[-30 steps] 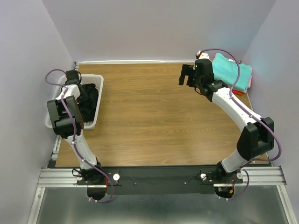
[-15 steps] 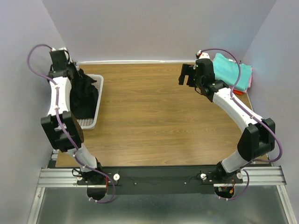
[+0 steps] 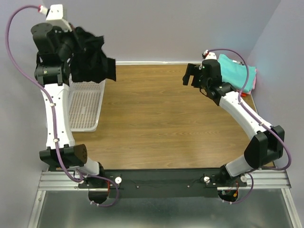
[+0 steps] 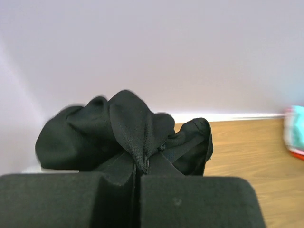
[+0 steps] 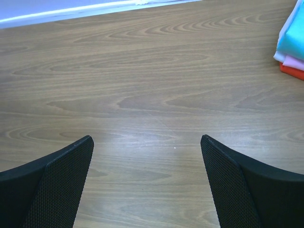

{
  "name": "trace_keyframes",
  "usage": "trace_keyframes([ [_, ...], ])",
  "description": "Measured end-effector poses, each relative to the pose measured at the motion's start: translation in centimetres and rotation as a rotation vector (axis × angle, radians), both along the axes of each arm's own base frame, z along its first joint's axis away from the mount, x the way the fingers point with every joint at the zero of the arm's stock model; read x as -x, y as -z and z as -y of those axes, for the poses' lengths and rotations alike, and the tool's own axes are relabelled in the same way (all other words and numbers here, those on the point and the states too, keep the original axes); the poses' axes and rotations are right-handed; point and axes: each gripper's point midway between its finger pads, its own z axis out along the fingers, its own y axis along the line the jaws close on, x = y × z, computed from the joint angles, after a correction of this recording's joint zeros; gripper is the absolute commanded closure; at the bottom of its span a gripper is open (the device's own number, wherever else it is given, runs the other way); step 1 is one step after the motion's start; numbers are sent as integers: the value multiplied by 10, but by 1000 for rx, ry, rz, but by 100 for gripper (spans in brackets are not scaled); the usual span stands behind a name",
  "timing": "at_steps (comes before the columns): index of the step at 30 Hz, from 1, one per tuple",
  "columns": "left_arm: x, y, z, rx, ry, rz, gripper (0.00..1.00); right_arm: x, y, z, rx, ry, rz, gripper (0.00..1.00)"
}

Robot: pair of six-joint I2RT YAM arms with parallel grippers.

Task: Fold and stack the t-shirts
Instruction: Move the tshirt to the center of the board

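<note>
High above the white basket [image 3: 85,107], my left gripper [image 3: 71,40] is shut on the black t-shirt [image 3: 92,59], which hangs bunched in the air at the back left. The left wrist view shows its cloth [image 4: 128,128] pinched between the closed fingers. My right gripper [image 3: 192,76] stands open over the bare table at the back right, with nothing between its fingers [image 5: 61,175]. A folded stack of t-shirts lies in the back right corner, teal on top [image 3: 235,71], pink [image 5: 294,61] and red-orange [image 5: 290,71] edges beneath.
The white lattice basket sits at the table's left edge and looks empty. Purple walls close in the back and both sides. The wooden table [image 3: 161,123] spreads between the arms.
The left arm has risen from the basket, lifting the black t-shirt out and up toward the back wall. The right arm has barely moved.
</note>
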Motion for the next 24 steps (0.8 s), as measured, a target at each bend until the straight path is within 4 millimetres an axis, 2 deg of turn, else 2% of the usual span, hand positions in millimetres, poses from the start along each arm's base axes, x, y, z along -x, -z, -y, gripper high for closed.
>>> trace_keyframes([
  [6, 18, -78, 102, 19, 296, 197, 100, 2, -8, 8, 10, 36, 25, 0],
  [9, 28, -86, 144, 62, 431, 224, 100, 4, -10, 18, 26, 81, 37, 0],
  [11, 30, -77, 173, 100, 530, 218, 84, 7, -13, 25, 36, 111, 46, 0],
  [12, 32, -67, 185, 122, 574, 199, 62, 9, -14, 29, 41, 126, 52, 0],
  [13, 30, -39, 200, 158, 627, 139, 52, 12, -16, 33, 44, 139, 60, 0],
  [14, 24, -20, 206, 180, 646, 113, 40, 16, -19, 37, 48, 154, 68, 0],
  [15, 18, 11, 210, 205, 650, 57, 35, 19, -19, 41, 50, 164, 73, 0],
  [17, 8, 79, 210, 243, 611, -93, 32, 26, -20, 46, 56, 179, 79, 0],
  [19, -11, 173, 201, 252, 500, -313, 32, 31, -19, 50, 60, 188, 80, 0],
  [20, -14, 211, 197, 249, 458, -408, 32, 35, -16, 52, 63, 190, 78, 0],
  [21, -15, 231, 193, 239, 430, -460, 32, 38, -13, 54, 66, 190, 72, 0],
  [22, -12, 275, 186, 219, 379, -569, 32, 40, -9, 54, 69, 190, 66, 0],
  [23, -7, 299, 181, 199, 347, -632, 32, 42, -4, 55, 74, 189, 56, 0],
  [24, 0, 314, 177, 178, 326, -677, 32, 46, 5, 56, 80, 184, 39, 0],
])
